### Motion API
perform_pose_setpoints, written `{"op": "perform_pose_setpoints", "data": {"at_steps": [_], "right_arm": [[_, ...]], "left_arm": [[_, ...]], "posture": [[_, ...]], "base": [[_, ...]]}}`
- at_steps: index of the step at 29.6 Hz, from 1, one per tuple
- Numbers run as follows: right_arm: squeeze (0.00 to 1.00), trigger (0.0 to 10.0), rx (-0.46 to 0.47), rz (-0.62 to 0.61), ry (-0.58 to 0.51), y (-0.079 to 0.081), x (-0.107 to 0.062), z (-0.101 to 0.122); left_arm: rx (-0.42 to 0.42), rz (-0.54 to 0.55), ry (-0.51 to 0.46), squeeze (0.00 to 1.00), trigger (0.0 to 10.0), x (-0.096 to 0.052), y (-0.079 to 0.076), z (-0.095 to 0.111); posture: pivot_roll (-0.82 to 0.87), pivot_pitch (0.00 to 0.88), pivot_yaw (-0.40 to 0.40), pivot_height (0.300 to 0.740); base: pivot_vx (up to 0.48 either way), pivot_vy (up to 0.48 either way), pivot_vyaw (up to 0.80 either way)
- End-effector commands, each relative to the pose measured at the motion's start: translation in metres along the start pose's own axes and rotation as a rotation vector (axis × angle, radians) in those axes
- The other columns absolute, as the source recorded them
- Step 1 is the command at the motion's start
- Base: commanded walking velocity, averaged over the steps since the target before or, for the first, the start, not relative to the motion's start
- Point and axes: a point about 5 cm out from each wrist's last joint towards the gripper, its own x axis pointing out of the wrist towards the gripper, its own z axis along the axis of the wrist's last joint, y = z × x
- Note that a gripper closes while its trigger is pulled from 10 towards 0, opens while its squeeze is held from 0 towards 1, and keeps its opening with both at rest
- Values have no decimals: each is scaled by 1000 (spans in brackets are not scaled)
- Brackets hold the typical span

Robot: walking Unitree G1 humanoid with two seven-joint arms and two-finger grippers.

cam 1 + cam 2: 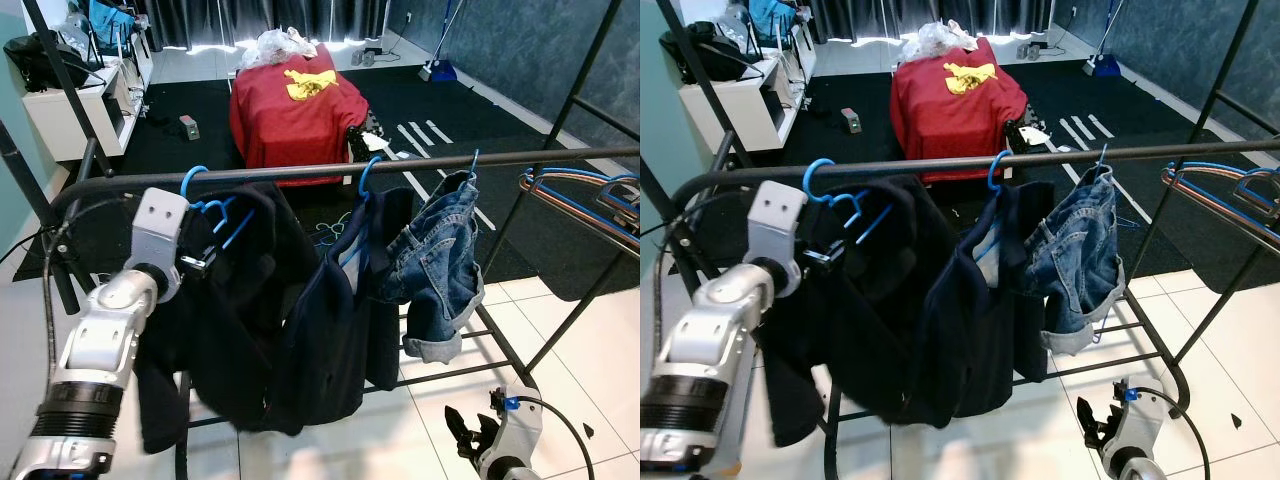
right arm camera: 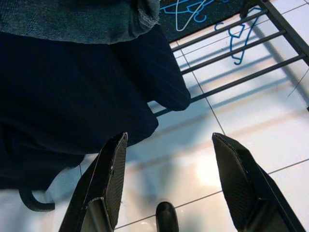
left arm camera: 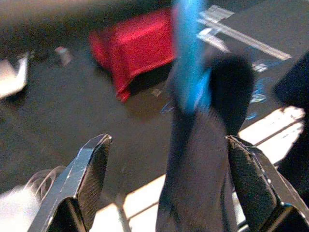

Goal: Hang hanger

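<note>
Hanging from the black rail [image 1: 400,164] are a dark jacket [image 1: 240,300] on a blue hanger [image 1: 215,205], a navy garment [image 1: 340,320] on a second blue hook [image 1: 368,175], and denim shorts [image 1: 440,260] toward 3 o'clock, with a red-covered bed [image 1: 295,105] at 12 o'clock beyond and more blue hangers lying on the dark rug [image 2: 193,14] behind the rack. The left gripper [image 1: 200,262] is raised at 9 o'clock just beside the blue hanger under the rail; its jaws stand wide apart and, though the wrist view is blurred, the hanger and dark cloth seem to sit between the fingers [image 3: 87,179] without being clamped. The right gripper [image 1: 468,432] hangs low at 5 o'clock over the white tiles [image 2: 231,140], jaws spread and holding nothing.
</note>
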Motion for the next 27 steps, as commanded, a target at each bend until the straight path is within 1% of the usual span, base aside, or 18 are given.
{"op": "perform_pose_setpoints", "data": {"at_steps": [1,3,4,6,7,9,10,12,13,17,18,19,22,23,24,25,26,27], "right_arm": [[0,10000,4,1,19,0,-2,-4],[0,10000,4,3,21,0,-2,-4],[0,10000,4,3,21,0,-2,-4],[0,10000,4,5,23,0,-2,-4],[0,10000,4,5,23,0,-2,-4],[0,10000,5,6,22,0,-2,-3],[0,10000,5,6,22,0,-2,-3],[0,10000,6,6,20,0,-2,-3],[0,10000,7,6,20,0,-3,-2],[0,10000,7,6,19,0,-3,-2],[0,10000,7,6,19,0,-3,-2],[0,10000,8,6,18,0,-3,-2],[0,10000,8,6,18,0,-3,-1],[0,10000,8,7,17,0,-3,-1],[0,10000,8,6,17,0,-3,0],[0,10000,8,6,17,0,-3,0],[0,10000,8,6,17,0,-3,0],[0,10000,9,6,17,0,-3,0]], "left_arm": [[22,-77,-55,1000,10000,-4,6,17],[82,-189,-81,1000,10000,-13,13,33],[82,-189,-81,1000,10000,-13,13,33],[116,-274,-85,1000,10000,-24,18,43],[116,-274,-85,1000,10000,-24,18,43],[148,-376,-76,1000,10000,-36,19,50],[148,-376,-76,1000,10000,-36,19,50],[189,-486,-30,1000,10000,-51,20,47],[202,-516,-12,1000,10000,-55,21,45],[211,-521,23,1000,10000,-60,27,41],[221,-533,55,706,10000,-64,31,38],[229,-576,85,0,10000,-71,31,33],[233,-612,106,0,10000,-75,31,31],[193,-745,131,0,10000,-86,18,25],[166,-799,115,0,10000,-90,9,25],[166,-799,115,0,10000,-90,9,25],[148,-831,101,0,10000,-92,4,25],[107,-835,45,0,10000,-89,-3,27]], "posture": [[-51,98,-8,740],[-48,96,-10,740],[-48,96,-10,740],[-47,96,-11,740],[-47,96,-11,740],[-50,98,-10,740],[-50,98,-10,740],[-53,102,-11,740],[-53,102,-11,740],[-53,102,-11,740],[-51,106,-12,740],[-49,108,-13,740],[-48,108,-13,740],[-47,110,-14,740],[-48,110,-13,740],[-48,110,-13,740],[-48,110,-13,740],[-48,111,-12,740]], "base": [[0,0,0],[0,0,0],[0,0,0],[0,0,0],[0,0,0],[0,0,0],[0,0,0],[0,0,0],[0,0,0],[0,0,0],[0,0,0],[0,0,0],[0,0,0],[0,0,0],[0,0,0],[0,0,0],[0,0,0],[0,0,0]]}}
